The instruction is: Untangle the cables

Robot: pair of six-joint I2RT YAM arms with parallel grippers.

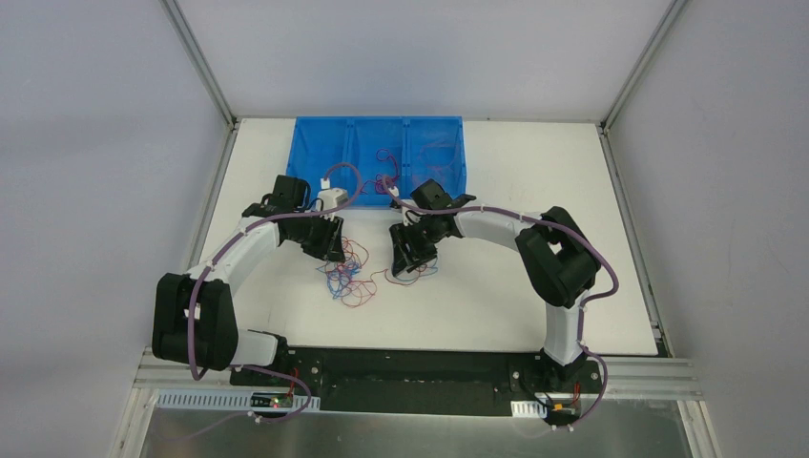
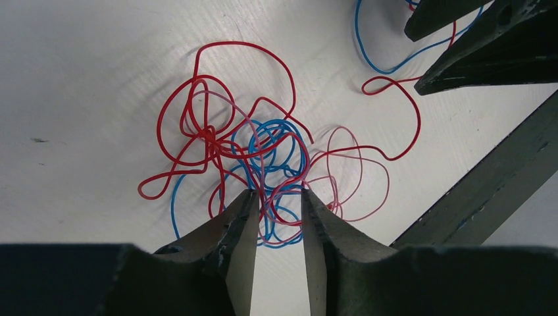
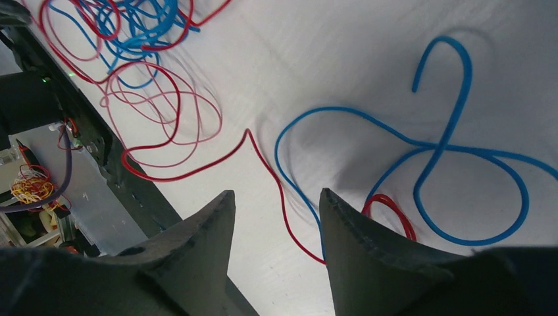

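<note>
The cables (image 1: 348, 272) lie as a tangle of thin red and blue wires on the white table between the two arms. In the left wrist view the knot (image 2: 263, 155) of red, blue and pinkish loops lies just past my open left gripper (image 2: 278, 192), with several strands between its fingertips. My right gripper (image 3: 276, 195) is open just above the table; a red strand (image 3: 263, 158) and a looping blue cable (image 3: 454, 151) pass between and beside its fingers. In the top view the left gripper (image 1: 332, 250) and right gripper (image 1: 412, 260) flank the tangle.
A blue bin (image 1: 379, 153) with three compartments stands at the back of the table, holding a few more thin wires. The table's dark front rail (image 2: 487, 191) runs close to the tangle. The right gripper's fingers (image 2: 487, 46) show in the left wrist view.
</note>
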